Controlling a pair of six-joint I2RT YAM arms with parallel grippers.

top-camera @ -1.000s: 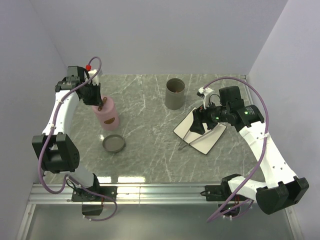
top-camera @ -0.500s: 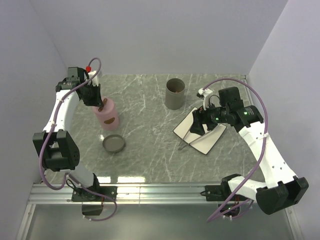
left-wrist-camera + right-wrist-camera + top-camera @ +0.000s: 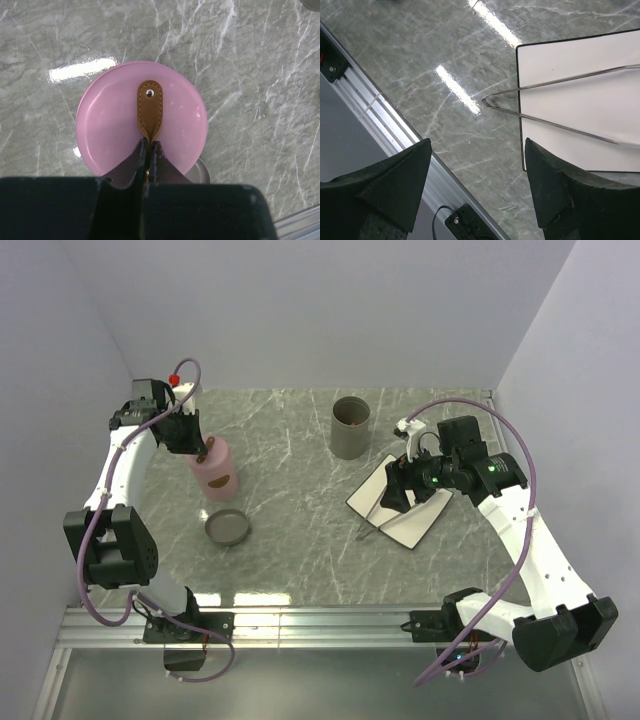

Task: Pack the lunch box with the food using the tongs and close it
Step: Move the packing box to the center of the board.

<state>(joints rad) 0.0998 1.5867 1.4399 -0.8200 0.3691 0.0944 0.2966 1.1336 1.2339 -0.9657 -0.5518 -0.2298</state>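
Left pincer [image 3: 149,146] tight on pink lunch box [image 3: 110,131] brown strap [image 3: 150,106]

walls [image 3: 300,310]: plain lavender | tabletop [image 3: 300,545]: glossy grey veined marble

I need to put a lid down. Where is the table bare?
Bare: the table between pink box, grey cup and white plate; also the near strip below the grey disc. Crowded: the right, tongs on the plate under the right gripper.
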